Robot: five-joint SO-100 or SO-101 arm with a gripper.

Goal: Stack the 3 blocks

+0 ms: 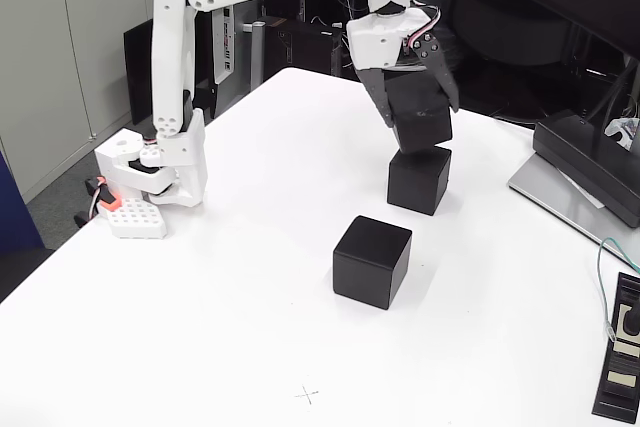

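Note:
In the fixed view, my gripper [421,119] is shut on a matte black block [422,122], which hangs tilted. Its lower edge sits right at the top of a second black block [419,180] that rests on the white table [200,327]; I cannot tell whether they touch. A third black block [372,260] stands alone on the table, nearer the front and a little left of the other two. The black fingers clasp the held block from both sides.
The arm's white base [150,182] is clamped at the table's left edge. A black flat device on a grey base [585,172] lies at the right edge, and a small black item [620,362] with a cable lies at the front right.

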